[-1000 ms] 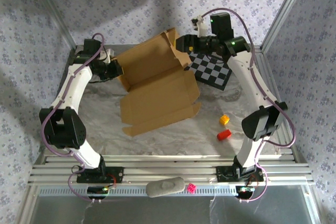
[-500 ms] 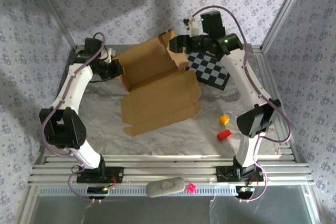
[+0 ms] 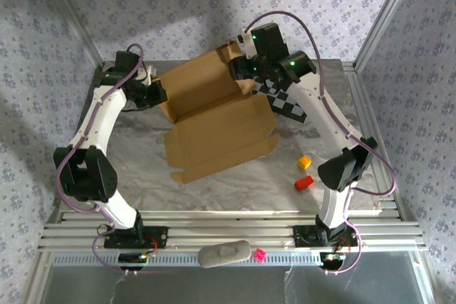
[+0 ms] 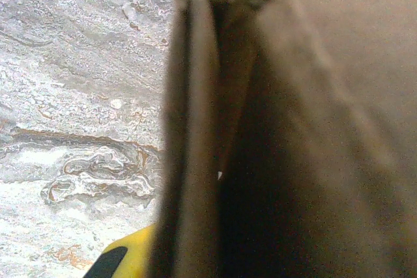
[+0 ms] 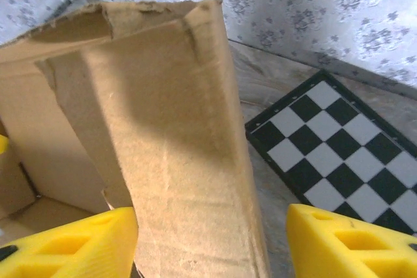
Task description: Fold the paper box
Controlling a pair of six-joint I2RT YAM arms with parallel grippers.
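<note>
The paper box [image 3: 214, 126] is a brown cardboard sheet lying partly folded on the marbled table, its back panel and side flaps raised. My left gripper [image 3: 158, 94] is shut on the box's raised left wall; in the left wrist view that cardboard [image 4: 280, 135] is pressed close to the camera, with one yellow finger [image 4: 120, 262] beside it. My right gripper [image 3: 239, 69] is at the box's back right corner. It is open, its jaws straddling an upright flap [image 5: 176, 135]: the left finger [image 5: 71, 245] touches the cardboard, and the right finger [image 5: 352, 245] stands apart from it.
A black-and-white checkered board [image 3: 288, 101] lies at the back right, just right of the box. A yellow block [image 3: 304, 162] and a red block [image 3: 304, 183] sit on the table to the right. A grey object [image 3: 224, 254] and a pink die [image 3: 261, 254] rest on the front rail.
My right gripper has turned at the box's back right flap, and its jaws have narrowed. The left arm has not moved.
</note>
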